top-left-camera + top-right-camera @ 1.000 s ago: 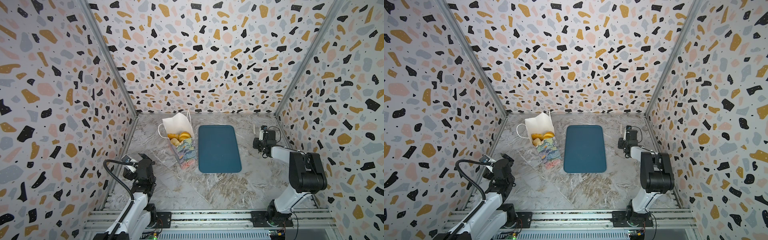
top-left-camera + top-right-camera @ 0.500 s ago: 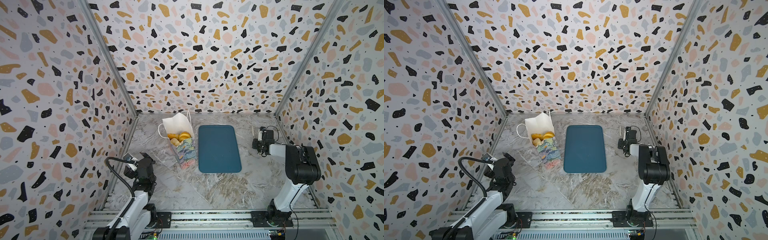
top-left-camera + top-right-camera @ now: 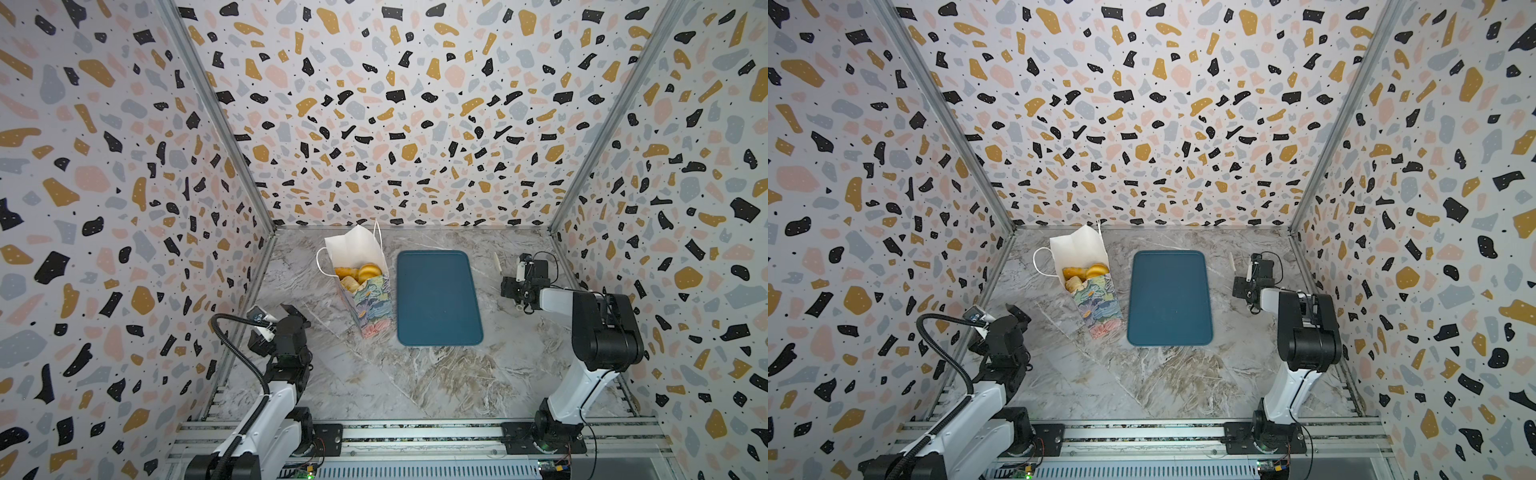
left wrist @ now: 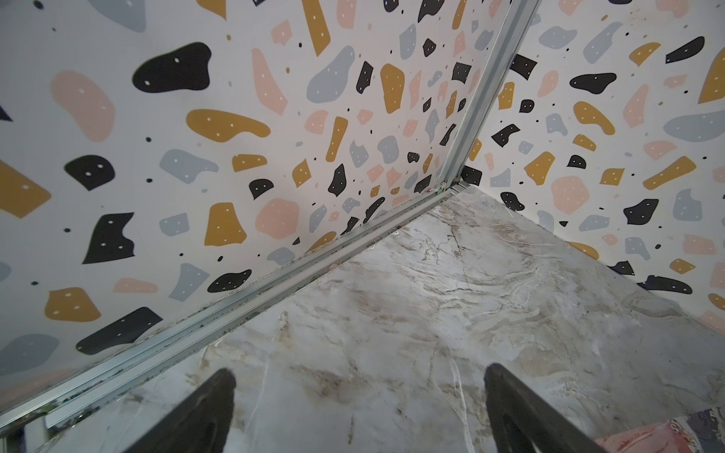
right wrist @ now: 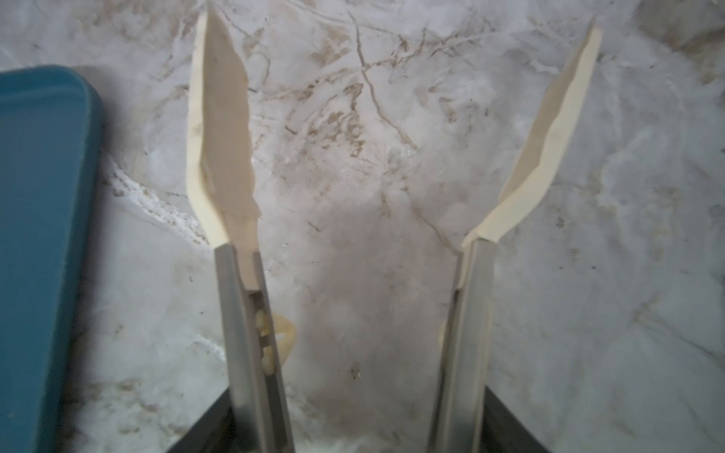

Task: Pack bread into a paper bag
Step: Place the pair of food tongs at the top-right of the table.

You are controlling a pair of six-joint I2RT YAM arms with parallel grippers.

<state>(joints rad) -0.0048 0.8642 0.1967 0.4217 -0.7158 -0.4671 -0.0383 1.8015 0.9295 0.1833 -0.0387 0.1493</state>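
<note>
As the tray (image 3: 436, 291) lies bare, step: bread (image 3: 369, 272) looks packed in paper bag (image 3: 372, 307).
Left gripper (image 4: 361, 372): wide, empty.
Right gripper (image 5: 400, 47): apart, empty.
Next: likely rest.

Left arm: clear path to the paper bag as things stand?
Probably yes. Only bare marble table lies between the open left hand and the paper bag; the teal tray sits on the bag's far side.

Three white walls (image 3: 395, 124) with black, yellow, pink and grey blobs stand around the table (image 3: 415, 374). The table looks like grey-white marble with brown lines. Shiny metal strips (image 3: 220, 116) run up the corners.
</note>
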